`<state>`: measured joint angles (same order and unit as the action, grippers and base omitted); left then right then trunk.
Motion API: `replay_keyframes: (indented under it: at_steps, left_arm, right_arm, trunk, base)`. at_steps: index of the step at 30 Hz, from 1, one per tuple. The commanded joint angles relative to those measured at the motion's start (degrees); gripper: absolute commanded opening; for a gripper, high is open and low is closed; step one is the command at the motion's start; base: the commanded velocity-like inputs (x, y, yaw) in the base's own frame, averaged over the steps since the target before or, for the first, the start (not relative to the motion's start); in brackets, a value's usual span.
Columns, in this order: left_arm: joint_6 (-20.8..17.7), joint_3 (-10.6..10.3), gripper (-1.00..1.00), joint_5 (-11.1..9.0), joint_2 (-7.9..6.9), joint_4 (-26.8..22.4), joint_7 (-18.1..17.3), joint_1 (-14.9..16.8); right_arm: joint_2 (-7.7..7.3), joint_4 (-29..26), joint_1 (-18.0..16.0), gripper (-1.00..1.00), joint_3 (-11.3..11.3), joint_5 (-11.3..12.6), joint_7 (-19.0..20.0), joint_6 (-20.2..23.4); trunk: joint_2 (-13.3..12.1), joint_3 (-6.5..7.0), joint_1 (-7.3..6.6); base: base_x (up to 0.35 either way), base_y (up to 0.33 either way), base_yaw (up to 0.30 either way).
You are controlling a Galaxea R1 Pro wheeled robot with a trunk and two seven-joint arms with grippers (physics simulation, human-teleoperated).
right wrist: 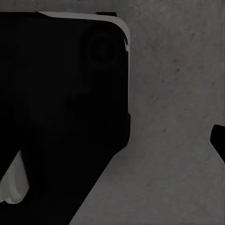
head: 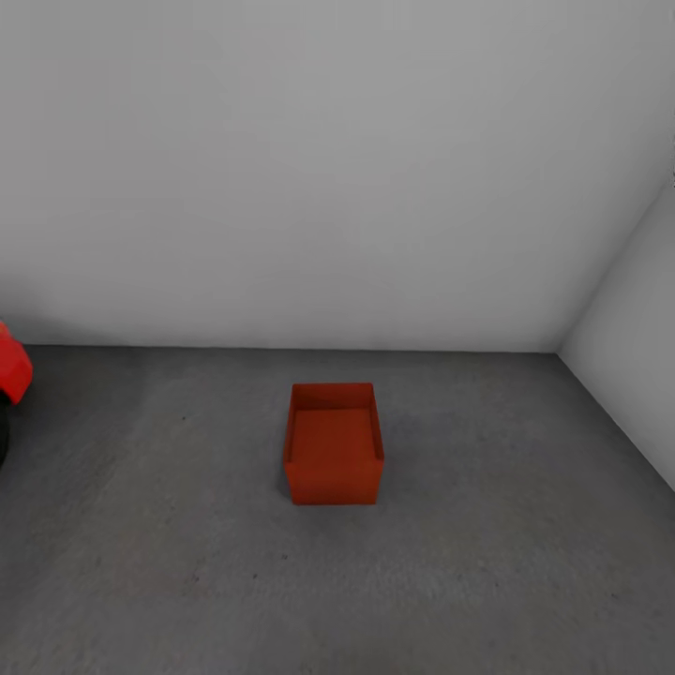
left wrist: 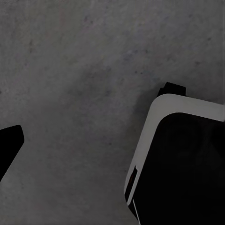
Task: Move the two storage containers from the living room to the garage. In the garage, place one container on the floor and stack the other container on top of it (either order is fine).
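Looking down from my head camera, I see the garage: a plain white wall (head: 328,169) ahead, a second white wall (head: 637,366) angling in at the right, and the floor (head: 487,562) of dull grey, mottled concrete spreading between them. 1 red-orange storage container (head: 334,445) sits upright on that concrete near the middle, open top up, well apart from both walls. At the far left edge a bit of the red car (head: 11,366) pokes in above a dark tyre. Both wrist cameras point down at the same speckled concrete beside my base (left wrist: 183,159), dark with a white rim. Whether my grippers are apart or together, I cannot tell.
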<state>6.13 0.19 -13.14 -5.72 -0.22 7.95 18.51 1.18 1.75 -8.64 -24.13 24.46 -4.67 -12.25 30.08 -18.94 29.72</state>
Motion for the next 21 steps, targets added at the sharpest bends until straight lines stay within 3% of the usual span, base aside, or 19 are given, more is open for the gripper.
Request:
replay_keyframes:
  at_steps: [1, 21]
  left_arm:
    - [0.2, 0.0, 1.0, -0.3, 0.0, 0.0, 0.0, 0.0]
    - [0.2, 0.0, 1.0, -0.3, 0.0, 0.0, 0.0, 0.0]
  right_arm:
    - [0.05, 0.2, -0.1, 1.0, -0.5, 0.4, -0.1, -0.3]
    - [0.05, 0.2, -0.1, 1.0, -0.5, 0.4, -0.1, -0.3]
  trunk:
    - [0.1, 0.02, 0.02]
    - [0.1, 1.87, 0.02]
  base:
    - [0.0, 0.0, 0.0]
    - [0.0, 0.0, 0.0]
